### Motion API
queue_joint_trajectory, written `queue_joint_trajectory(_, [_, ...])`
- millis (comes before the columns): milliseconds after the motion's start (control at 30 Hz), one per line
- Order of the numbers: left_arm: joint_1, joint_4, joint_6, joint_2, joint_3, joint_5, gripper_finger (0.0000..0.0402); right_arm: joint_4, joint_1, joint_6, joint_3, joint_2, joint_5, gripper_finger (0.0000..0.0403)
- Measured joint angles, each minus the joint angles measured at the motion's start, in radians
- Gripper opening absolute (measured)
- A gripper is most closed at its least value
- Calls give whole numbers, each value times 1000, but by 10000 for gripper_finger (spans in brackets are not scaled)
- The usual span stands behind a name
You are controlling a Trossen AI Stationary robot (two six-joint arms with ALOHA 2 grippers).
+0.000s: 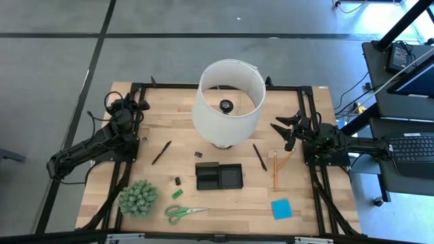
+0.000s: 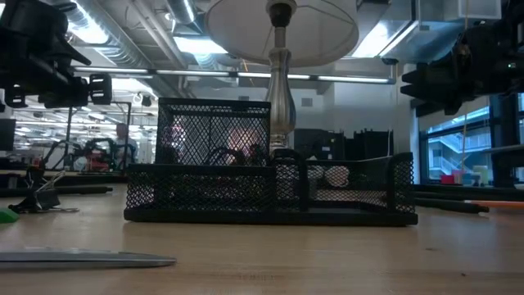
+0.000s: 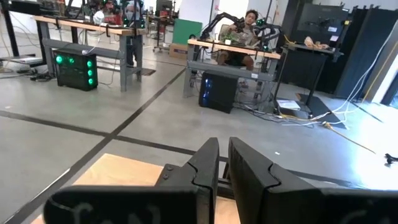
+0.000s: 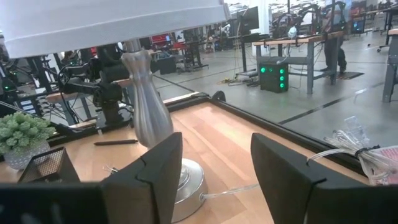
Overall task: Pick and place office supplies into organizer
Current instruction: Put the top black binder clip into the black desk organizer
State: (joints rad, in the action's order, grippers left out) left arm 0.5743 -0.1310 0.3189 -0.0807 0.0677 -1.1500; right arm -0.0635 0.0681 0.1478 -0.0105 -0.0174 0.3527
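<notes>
The organizer [image 1: 219, 176] sits just in front of the lamp [image 1: 227, 102]. Left of the lamp, the left gripper [image 3: 222, 163] hangs raised, fingers nearly together, empty. Right of it, the right gripper [image 4: 214, 163] hangs half open, empty.

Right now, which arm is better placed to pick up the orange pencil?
Right. The right gripper hangs open just beyond the orange pencil on that side of the table; the left gripper is across the lamp.

Grey concrete floor [image 3: 93, 134], workbenches [image 3: 87, 28], bright ceiling lights [image 2: 176, 16]
</notes>
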Motion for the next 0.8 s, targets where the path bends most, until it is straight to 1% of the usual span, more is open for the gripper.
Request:
queue_joint_trajectory(100, [0, 0, -45, 0, 0, 6, 35, 0, 0, 0, 0, 0, 0, 193])
queue_joint_trajectory(167, [0, 0, -100, 0, 0, 50, 44, 0, 0, -1, 0, 0, 0, 193])
queue_joint_trajectory(267, [0, 5, -154, 0, 0, 138, 72, 0, 0, -3, 0, 0, 0, 193])
queue_joint_trajectory(367, [0, 11, -163, 0, 0, 218, 110, 0, 0, -3, 0, 0, 0, 193])
queue_joint_trajectory(533, [0, 127, -73, 0, 0, 423, 167, 0, 0, -3, 0, 0, 5, 193])
queue_joint_trajectory(633, [-1, 196, -93, -1, 0, 575, 185, 0, 0, -3, 0, 0, 5, 193])
queue_joint_trajectory(700, [-5, 237, -110, -14, 1, 661, 189, 0, 0, -3, 0, 0, 5, 193])
queue_joint_trajectory(800, [-19, 203, -112, -65, 45, 698, 189, 0, 0, -3, 0, 0, 5, 193])
